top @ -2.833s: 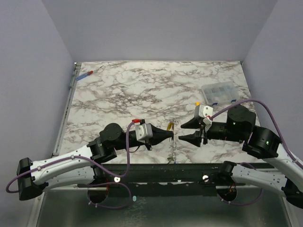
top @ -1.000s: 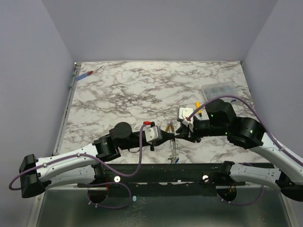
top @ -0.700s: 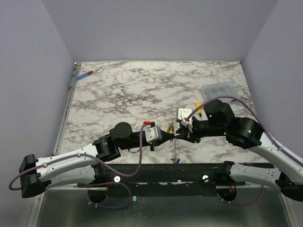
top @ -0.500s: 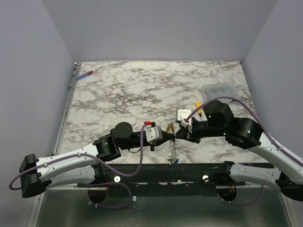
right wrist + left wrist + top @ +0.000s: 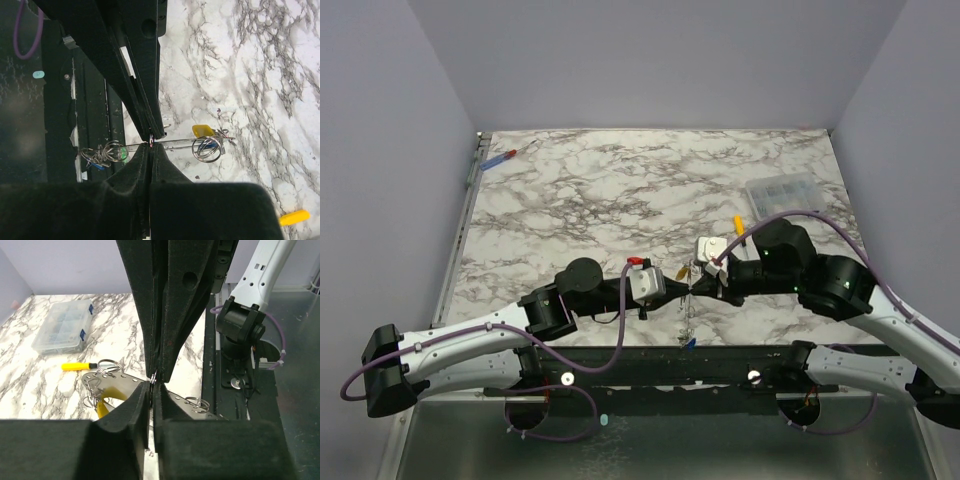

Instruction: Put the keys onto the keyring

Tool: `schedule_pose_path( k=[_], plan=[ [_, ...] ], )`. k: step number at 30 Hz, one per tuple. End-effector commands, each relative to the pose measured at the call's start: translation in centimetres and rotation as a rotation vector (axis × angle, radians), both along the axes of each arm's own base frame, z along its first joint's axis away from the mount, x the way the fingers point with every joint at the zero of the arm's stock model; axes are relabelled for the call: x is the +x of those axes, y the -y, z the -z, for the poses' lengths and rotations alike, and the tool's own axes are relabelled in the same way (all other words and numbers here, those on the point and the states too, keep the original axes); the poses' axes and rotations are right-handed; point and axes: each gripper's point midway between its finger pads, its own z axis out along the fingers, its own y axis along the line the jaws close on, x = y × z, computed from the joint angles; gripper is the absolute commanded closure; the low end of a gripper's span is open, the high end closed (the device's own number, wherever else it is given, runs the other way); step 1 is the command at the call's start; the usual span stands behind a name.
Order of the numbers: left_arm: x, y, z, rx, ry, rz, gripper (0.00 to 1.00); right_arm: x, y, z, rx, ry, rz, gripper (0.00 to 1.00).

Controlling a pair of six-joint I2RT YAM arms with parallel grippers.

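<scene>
Left gripper (image 5: 152, 384): jaws pressed together, pinching the large thin silver wire keyring (image 5: 180, 143). Right gripper (image 5: 151, 146): jaws closed, tip-to-tip with the left, touching the same wire. Yellow-capped silver key (image 5: 202, 131) and blue-capped key (image 5: 206, 146) hang one side of the tips, green-capped key (image 5: 118, 155) the other.

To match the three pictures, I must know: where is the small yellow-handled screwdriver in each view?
Top external: the yellow screwdriver lies right of centre, near the clear box.
Left wrist: the screwdriver is at the left, below that box.
Right wrist: the screwdriver is in the bottom right corner.
Shared landmark: the keyring, near the middle of each view.
</scene>
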Motion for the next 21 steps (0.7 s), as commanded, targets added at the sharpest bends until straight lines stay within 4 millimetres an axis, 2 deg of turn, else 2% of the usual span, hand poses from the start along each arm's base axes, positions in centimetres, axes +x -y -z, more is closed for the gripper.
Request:
schedule_pose_path(
  k=[1,4,8,15,21],
  plan=[
    [-0.2,0.0,-2.8,-0.076,0.030,0.007,0.78,0.9,0.6,-0.4,0.046,0.051,0.067,0.99],
    [-0.1,-0.2,-3.1,-0.083,0.027,-0.003,0.58,1.0,0.7,-0.7,0.086,0.071,0.086,0.99],
    [-0.1,-0.5,-3.4,-0.075,0.032,-0.014,0.45,1.2,1.1,-1.6,0.138,0.108,0.112,0.99],
    [-0.1,-2.3,-4.9,-0.085,0.080,-0.046,0.44,1.3,1.9,-4.9,0.326,0.215,0.147,0.99],
    [-0.7,-2.3,-6.3,-0.133,0.075,-0.018,0.47,-0.2,1.6,-6.5,0.472,0.239,0.089,0.99]
  ],
)
